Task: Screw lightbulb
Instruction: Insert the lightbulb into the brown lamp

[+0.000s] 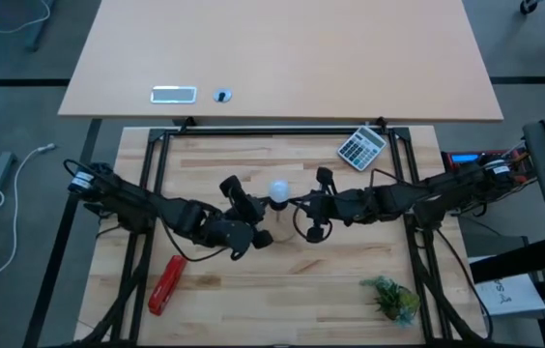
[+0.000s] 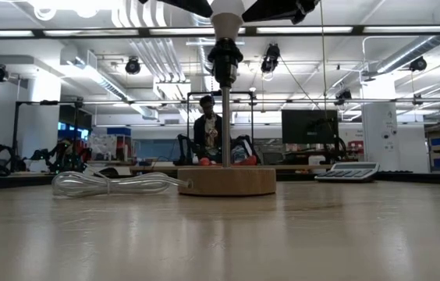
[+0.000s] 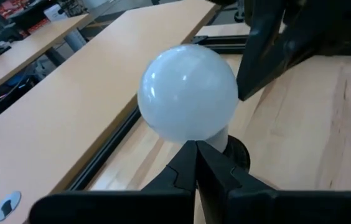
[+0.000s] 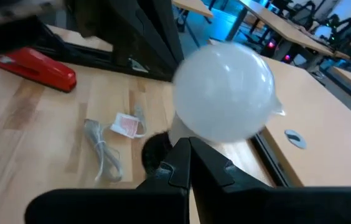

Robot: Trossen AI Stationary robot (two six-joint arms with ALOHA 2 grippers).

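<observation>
The white lightbulb point(image 1: 278, 190) sits upright in the black socket point(image 2: 225, 58) on top of a thin rod. The rod rises from a round wooden disc point(image 2: 226, 181) that lies flat on the table. My left gripper point(image 3: 195, 149) is shut and comes at the bulb from the table's left. My right gripper point(image 4: 189, 145) is also shut and comes from the right. In the low view both dark grippers meet the bulb point(image 2: 226, 14) at the picture's top edge. My left gripper's shut fingertips point(image 3: 188, 155) lie against the lower curve of the bulb's globe point(image 3: 191, 135), just above its white neck. They come slanting slightly down from the table's left. The bulb stands upright in the socket. My right gripper's shut fingertips point(image 4: 197, 155) lie against the lower curve of the globe point(image 4: 210, 138) on the opposite side. They come nearly level from the table's right.
A red stapler point(image 1: 167, 283) lies near left and a calculator point(image 1: 361, 147) at far right. A green plant sprig point(image 1: 393, 298) lies near right. The lamp's clear cord point(image 2: 111, 183) is coiled left of the disc. A person point(image 2: 207, 129) stands in the room behind.
</observation>
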